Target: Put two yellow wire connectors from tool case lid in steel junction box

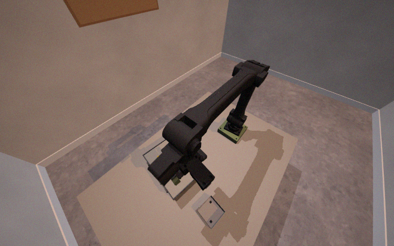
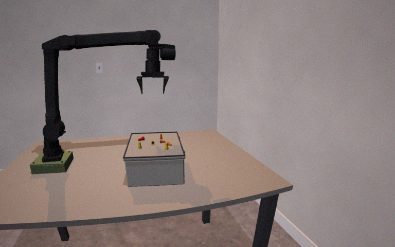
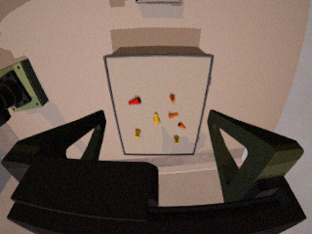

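While the gripper (image 2: 152, 85) is held high above the case lid (image 2: 154, 157), fingers spread wide and empty, no writing can be read on anything.

No legible text, labels or numbers on anything.

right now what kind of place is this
Likely a bare test room set up as an electrical workbench: a black arm bolted to a tan table, and a grey tool case with wire connectors.
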Tool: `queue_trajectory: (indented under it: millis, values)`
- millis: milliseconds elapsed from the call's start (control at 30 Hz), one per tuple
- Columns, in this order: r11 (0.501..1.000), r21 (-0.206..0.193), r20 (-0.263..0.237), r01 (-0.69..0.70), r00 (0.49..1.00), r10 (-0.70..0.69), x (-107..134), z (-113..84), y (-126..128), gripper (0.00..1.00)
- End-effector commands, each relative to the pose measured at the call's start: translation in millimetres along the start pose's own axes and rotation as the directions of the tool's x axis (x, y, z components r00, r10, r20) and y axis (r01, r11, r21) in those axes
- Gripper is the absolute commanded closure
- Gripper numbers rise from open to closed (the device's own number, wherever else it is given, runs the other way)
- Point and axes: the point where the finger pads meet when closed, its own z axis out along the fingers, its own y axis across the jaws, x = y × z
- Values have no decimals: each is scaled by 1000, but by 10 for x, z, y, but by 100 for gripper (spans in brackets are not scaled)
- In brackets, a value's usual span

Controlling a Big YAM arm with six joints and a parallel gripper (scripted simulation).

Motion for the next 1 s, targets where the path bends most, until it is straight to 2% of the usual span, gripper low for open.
queue_trajectory:
  millis: [0, 33, 967]
  values:
    - [998, 58, 9, 24, 1000, -25, -54, -287, -116, 0]
    - [998, 58, 9, 24, 1000, -25, -54, -287, -116, 100]
    - [998, 58, 9, 24, 1000, -25, -54, -287, -116, 100]
